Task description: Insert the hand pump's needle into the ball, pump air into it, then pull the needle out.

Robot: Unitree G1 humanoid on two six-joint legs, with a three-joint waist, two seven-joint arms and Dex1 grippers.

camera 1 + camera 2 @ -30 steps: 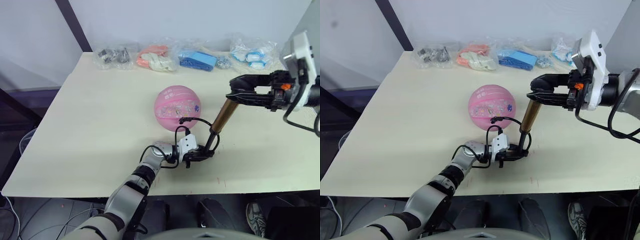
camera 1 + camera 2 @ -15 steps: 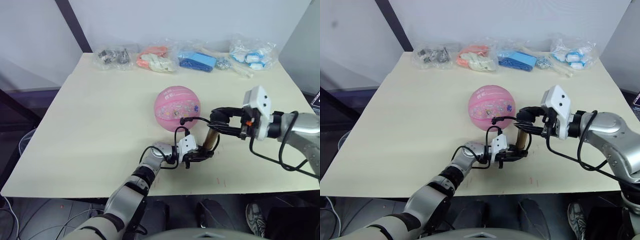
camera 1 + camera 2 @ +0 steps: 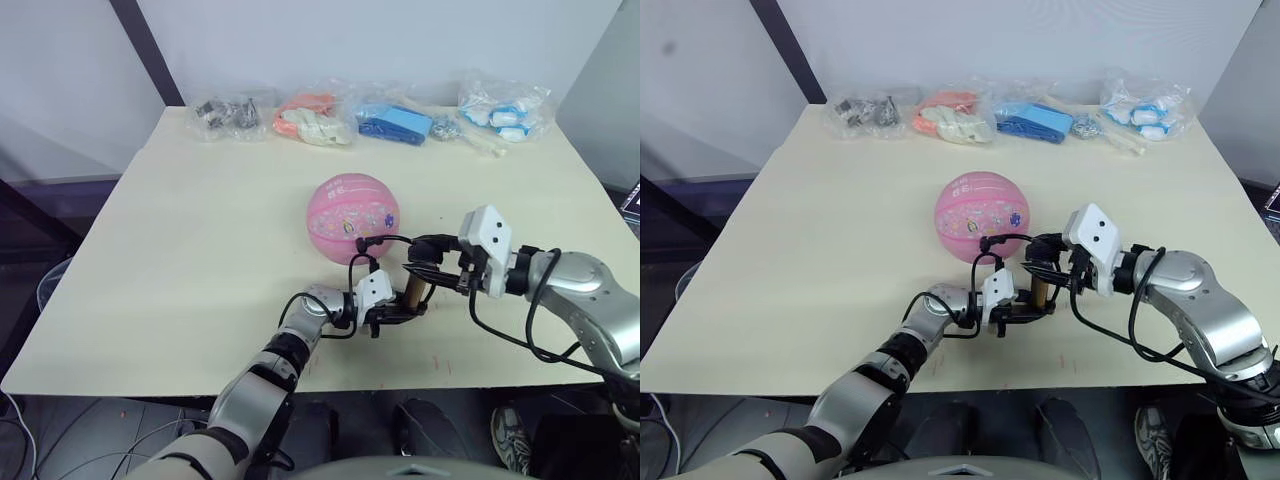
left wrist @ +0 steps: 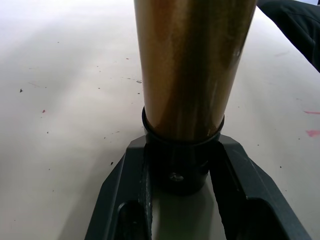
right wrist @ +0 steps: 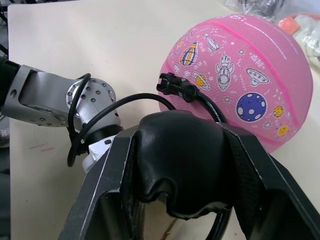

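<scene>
The pink ball [image 3: 353, 216] with cartoon prints rests mid-table. The hand pump [image 3: 414, 291] stands just right of it and nearer me, its gold cylinder [image 4: 187, 70] nearly upright. My left gripper [image 3: 403, 311] is shut on the pump's black bottom cap [image 4: 181, 170] at the table. My right gripper [image 3: 428, 272] is shut on the black handle [image 5: 182, 160] at the top, pressed low near the cylinder. The thin black hose [image 5: 120, 102] loops to a black fitting [image 5: 175, 82] lying against the ball; the needle's pin itself is hidden.
Along the far edge of the cream table [image 3: 200, 250] lie clear bags: black parts [image 3: 228, 110], orange-pink items [image 3: 310, 118], blue items [image 3: 395, 120] and white-blue items [image 3: 505, 105]. The table's front edge runs close in front of the pump.
My right gripper has pushed the handle down from high at the right to just above the cylinder, closing the pump. The left gripper and the ball have stayed put.
</scene>
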